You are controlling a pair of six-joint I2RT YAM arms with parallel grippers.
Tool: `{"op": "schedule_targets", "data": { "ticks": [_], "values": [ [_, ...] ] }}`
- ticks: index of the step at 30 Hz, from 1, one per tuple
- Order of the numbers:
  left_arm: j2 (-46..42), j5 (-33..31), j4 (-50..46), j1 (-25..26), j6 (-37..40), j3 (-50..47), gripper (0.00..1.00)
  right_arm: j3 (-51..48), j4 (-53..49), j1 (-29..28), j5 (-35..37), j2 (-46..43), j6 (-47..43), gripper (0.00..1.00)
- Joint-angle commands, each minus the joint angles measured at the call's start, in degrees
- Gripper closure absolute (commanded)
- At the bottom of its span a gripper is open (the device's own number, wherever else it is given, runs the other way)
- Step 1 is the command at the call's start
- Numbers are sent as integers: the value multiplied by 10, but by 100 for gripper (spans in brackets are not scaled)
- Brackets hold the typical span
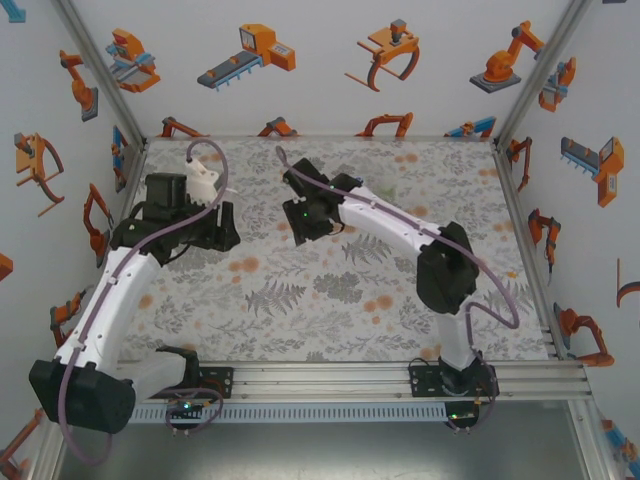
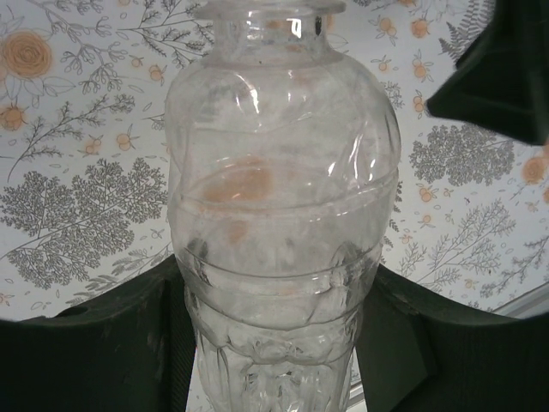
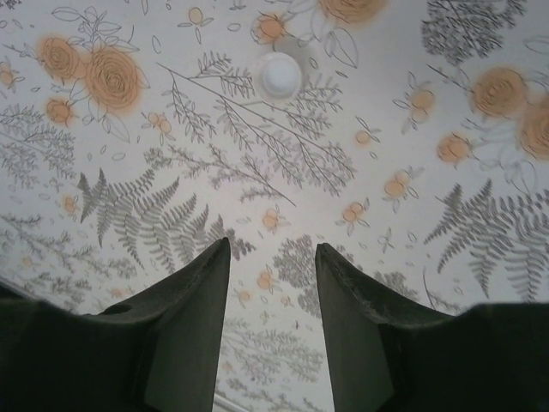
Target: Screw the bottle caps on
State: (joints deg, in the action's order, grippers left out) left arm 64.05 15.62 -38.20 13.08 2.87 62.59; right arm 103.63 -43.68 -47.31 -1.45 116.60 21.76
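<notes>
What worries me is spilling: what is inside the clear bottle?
The clear bottle looks empty: the floral table cover shows through its walls, with no liquid line. Its base lies below the picture's edge, between the dark jaws, so it is unseen.

bottle (image 2: 283, 215) tucked in between the two sides of left gripper (image 2: 274, 335), both over at the far left of table (image 1: 330, 290), right gripper (image 3: 273, 257) more toward the middle, off to their right, cap (image 3: 280, 75) flat on table ahead of right gripper, not touching it
</notes>
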Motion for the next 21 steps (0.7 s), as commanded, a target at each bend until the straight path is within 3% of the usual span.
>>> {"op": "schedule_targets", "data": {
  "ticks": [1,10,21],
  "values": [
    [-11,51,23,-21,27,2,100,47,13,-11,45,33,13,54],
    [-32,71,74,-44,10,-49,100,123,25,-20,105,134,14,44],
    [-75,78,116,-43,-15,-100,100,166,49,-18,103,208,26,48]
  ]
}}
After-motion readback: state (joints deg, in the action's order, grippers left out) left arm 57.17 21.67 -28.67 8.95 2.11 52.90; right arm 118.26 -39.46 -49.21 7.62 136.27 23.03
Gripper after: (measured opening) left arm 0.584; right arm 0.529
